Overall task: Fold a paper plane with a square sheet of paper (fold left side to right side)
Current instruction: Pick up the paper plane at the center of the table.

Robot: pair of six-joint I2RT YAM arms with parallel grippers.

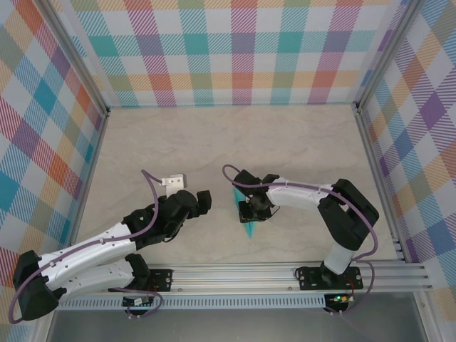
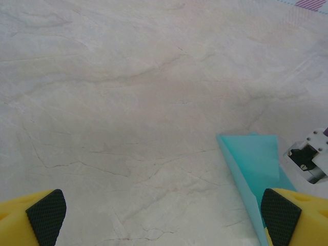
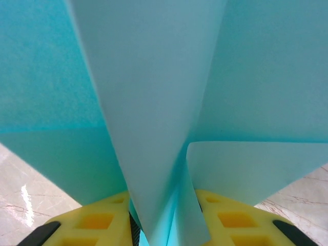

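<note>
The square sheet of paper is teal and folded into a narrow pointed shape, lying on the table just ahead of the right arm's base. My right gripper sits over its upper end. In the right wrist view the folded teal layers rise up between the yellow fingers, which pinch them at the gripper. My left gripper hovers open to the left of the paper. In the left wrist view its black pads stand far apart around the gripper, and the paper lies by the right pad.
The marble-patterned tabletop is walled by plaid panels on the left, back and right. An aluminium rail runs along the near edge under the arm bases. Part of the right gripper's body shows beside the paper.
</note>
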